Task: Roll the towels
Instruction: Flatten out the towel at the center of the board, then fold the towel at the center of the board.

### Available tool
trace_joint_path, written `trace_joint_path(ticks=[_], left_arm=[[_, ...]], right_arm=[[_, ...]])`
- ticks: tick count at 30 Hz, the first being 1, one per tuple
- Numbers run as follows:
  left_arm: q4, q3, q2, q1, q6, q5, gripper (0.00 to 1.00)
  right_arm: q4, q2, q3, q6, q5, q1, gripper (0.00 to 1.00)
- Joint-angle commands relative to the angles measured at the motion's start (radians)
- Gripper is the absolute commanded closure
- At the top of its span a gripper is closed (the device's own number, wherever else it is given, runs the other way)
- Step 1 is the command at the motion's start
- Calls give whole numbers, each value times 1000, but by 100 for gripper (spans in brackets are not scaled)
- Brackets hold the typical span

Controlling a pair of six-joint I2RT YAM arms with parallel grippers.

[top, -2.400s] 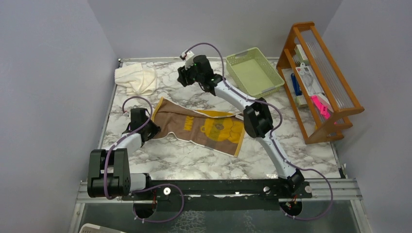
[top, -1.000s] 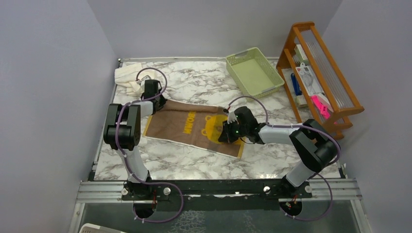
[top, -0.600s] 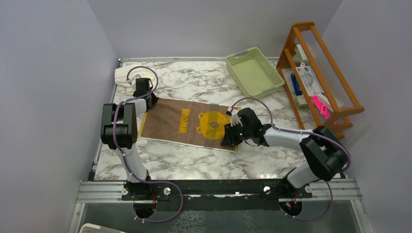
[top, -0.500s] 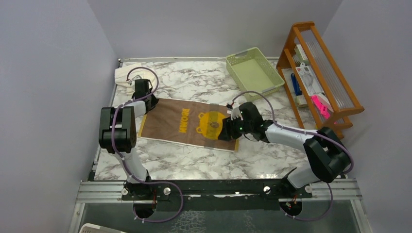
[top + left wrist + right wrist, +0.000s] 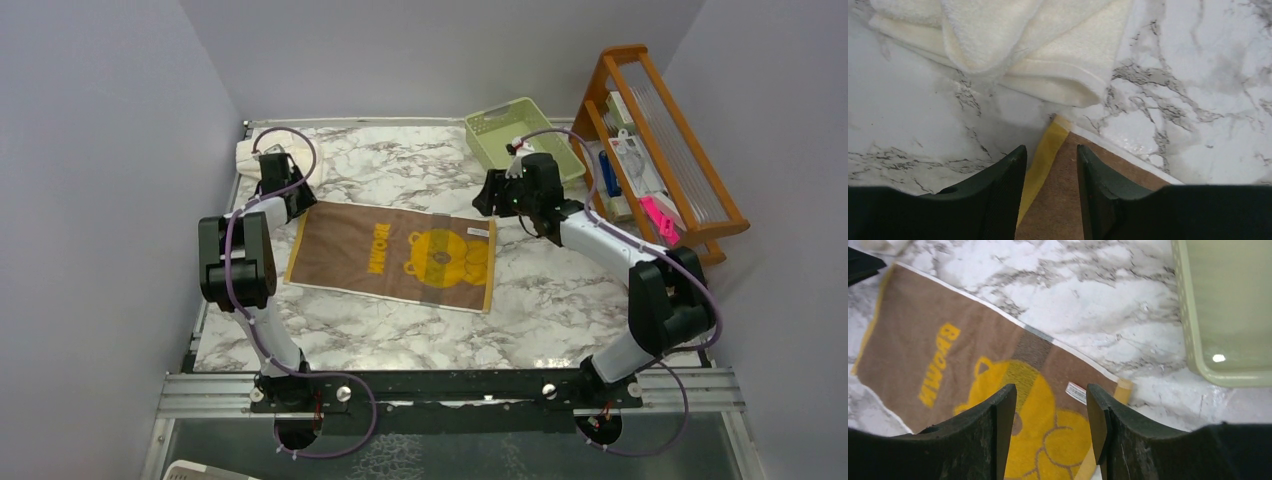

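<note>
A tan-brown towel [image 5: 375, 250] with a yellow bear and yellow end bands lies spread flat in the middle of the table. My left gripper [image 5: 290, 195] hovers open over its back left corner. In the left wrist view that corner [image 5: 1060, 200] shows between the parted fingers [image 5: 1003, 195], which grip nothing. A cream-white towel [image 5: 1048, 60] lies crumpled just beyond, at the back left [image 5: 250, 155]. My right gripper [image 5: 485, 197] hangs open above the brown towel's back right corner [image 5: 948, 350], near its white label [image 5: 1077, 392], holding nothing.
A pale green basket [image 5: 520, 145] stands at the back right, its wall [image 5: 1188, 315] close to my right gripper. A wooden rack [image 5: 660, 160] with papers and pens stands at the right edge. Grey walls enclose the marble table [image 5: 400, 335].
The left gripper has opened and let go of the brown towel, which now lies flat. The right gripper has lifted and moved back toward the basket. The left has shifted slightly back.
</note>
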Motion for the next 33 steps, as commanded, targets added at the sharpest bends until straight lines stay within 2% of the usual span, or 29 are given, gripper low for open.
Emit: trace_joint_path(ticks=[1,8,12,16,26,31,33], left_arm=[[-69,56,72,18,110,45,56],[-58,74,136,36,133,87,58],[-62,85,156,39,140,107,60],[-72,87,161,39,145,102,62],[-83,91,167,39,149,76,64],[-78,81,164,39,159,69,65],[-75,78,164,39,162,74,67]], right_arm=[[-61,39,-30,-1,143,5,45],[-67,138,-32,13,263,5,39],[-54,206,-6,9,275,5,41],[-49,261,20,5,275,4,48],[-39,315,34,-34,286,4,49],[-36,320,30,-56,287,8,58],[-36,323,34,-58,291,11,67]])
